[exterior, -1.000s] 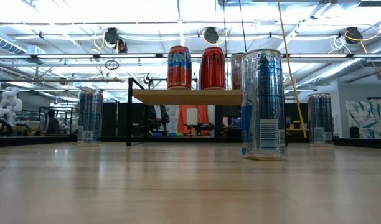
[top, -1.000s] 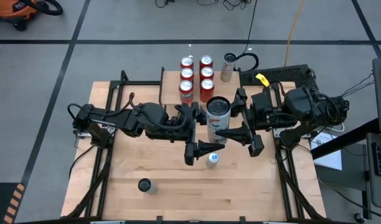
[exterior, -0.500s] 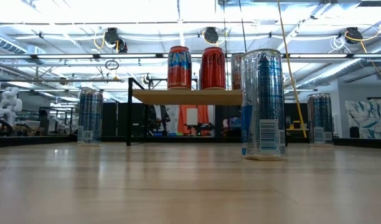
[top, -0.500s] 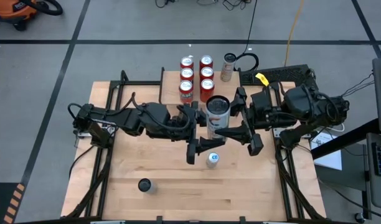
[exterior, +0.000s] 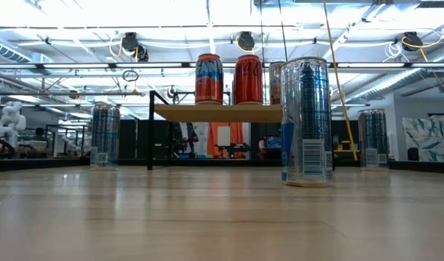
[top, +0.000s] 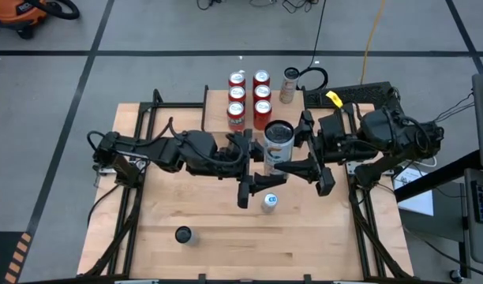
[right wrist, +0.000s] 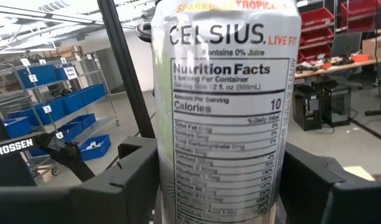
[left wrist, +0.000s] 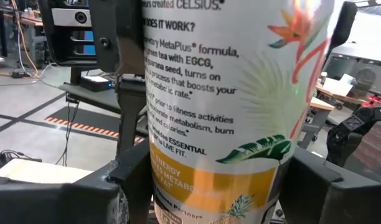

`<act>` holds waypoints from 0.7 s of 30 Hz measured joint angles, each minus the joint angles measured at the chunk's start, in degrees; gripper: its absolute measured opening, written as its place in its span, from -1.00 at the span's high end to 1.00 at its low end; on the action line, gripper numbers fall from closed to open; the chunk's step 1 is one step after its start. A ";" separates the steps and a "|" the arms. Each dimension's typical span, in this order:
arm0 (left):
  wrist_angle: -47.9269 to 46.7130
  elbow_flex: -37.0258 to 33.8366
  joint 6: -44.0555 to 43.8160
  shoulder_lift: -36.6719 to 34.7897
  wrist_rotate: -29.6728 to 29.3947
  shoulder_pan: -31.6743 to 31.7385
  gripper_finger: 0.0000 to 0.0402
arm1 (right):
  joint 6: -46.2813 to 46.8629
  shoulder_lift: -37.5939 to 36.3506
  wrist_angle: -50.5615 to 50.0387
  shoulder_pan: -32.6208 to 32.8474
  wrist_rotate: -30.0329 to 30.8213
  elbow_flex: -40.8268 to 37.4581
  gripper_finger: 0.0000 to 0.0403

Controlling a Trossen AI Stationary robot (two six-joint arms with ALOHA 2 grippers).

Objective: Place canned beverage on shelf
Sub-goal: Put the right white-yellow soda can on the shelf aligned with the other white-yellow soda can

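Hovering over the table's middle, the tall white-and-orange beverage can [top: 278,147] is clamped upright by both the left gripper [top: 259,164] and the right gripper [top: 298,150] (each set of fingers pressing its sides), near the low wooden-topped black-legged shelf [exterior: 216,113] bearing red cans [top: 249,98].

White tropical-print can [top: 278,145] upright, raised above table centre, just in front of shelf [exterior: 218,113]. Shelf at table's far edge: light wooden top, black legs, carrying red cans [top: 249,95].
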 joint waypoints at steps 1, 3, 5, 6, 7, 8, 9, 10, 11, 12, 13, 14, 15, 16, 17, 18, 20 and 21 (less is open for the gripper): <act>-0.01 -0.02 -0.15 0.03 0.02 0.00 -0.29 | 0.72 -0.13 -0.67 0.00 0.09 0.02 -0.26; -0.39 -0.08 -0.22 0.11 -0.78 0.02 -0.29 | 1.68 -0.80 -2.87 0.04 1.32 0.02 -0.37; -0.53 -0.11 0.11 0.14 -2.06 0.07 -0.29 | 1.82 -1.51 -4.48 0.02 2.66 0.02 -0.48; -0.99 -0.11 0.09 0.12 -3.27 0.04 -0.29 | 1.88 -1.84 -5.08 0.02 3.57 0.02 -0.53; -1.49 -0.11 0.13 0.04 -4.09 0.04 -0.29 | 2.05 -2.13 -5.59 0.02 4.65 0.02 -0.59; -1.84 -0.07 0.17 0.01 -4.87 0.07 -0.29 | 2.10 -2.58 -6.05 0.02 5.66 0.02 -0.63; -2.32 -0.02 0.24 0.01 -5.69 0.04 -0.29 | 2.08 -2.89 -6.58 0.02 6.53 0.02 -0.67; -2.74 -0.02 0.43 0.01 -6.17 0.04 -0.29 | 2.10 -3.34 -6.84 0.04 7.30 0.02 -0.70; -2.86 -0.02 1.09 0.01 -6.76 0.03 -0.29 | 2.05 -3.72 -7.05 0.02 7.68 0.02 -0.73; -3.01 -0.02 2.08 0.01 -7.07 0.04 -0.29 | 1.99 -4.09 -7.04 0.02 7.76 0.02 -0.74; -3.35 -0.02 3.16 0.01 -7.55 0.02 -0.29 | 1.88 -4.50 -6.98 0.00 7.91 0.02 -0.75; -3.66 -0.02 4.14 0.01 -7.84 -0.02 -0.29 | 1.86 -4.80 -6.91 0.00 7.99 0.02 -0.75; -3.98 -0.02 4.93 0.02 -7.97 -0.02 -0.29 | 1.86 -5.08 -6.87 0.00 8.01 0.02 -0.76; -4.17 -0.02 5.70 0.29 -8.33 0.14 -0.29 | 1.86 -5.32 -6.85 0.00 8.07 0.02 -0.76; -4.14 -0.01 6.45 0.49 -8.57 0.25 -0.29 | 1.86 -5.42 -6.87 0.00 8.04 0.02 -0.76; -4.11 0.00 7.30 0.66 -8.59 0.31 -0.29 | 1.91 -5.41 -6.94 0.00 7.87 0.02 -0.76; -3.84 0.00 8.01 1.37 -8.63 0.67 -0.29 | 1.83 -5.41 -7.22 0.00 7.85 0.02 -0.76; -3.51 0.07 8.07 1.85 -8.59 0.91 -0.29 | 1.53 -5.40 -7.48 0.00 7.86 0.02 -0.76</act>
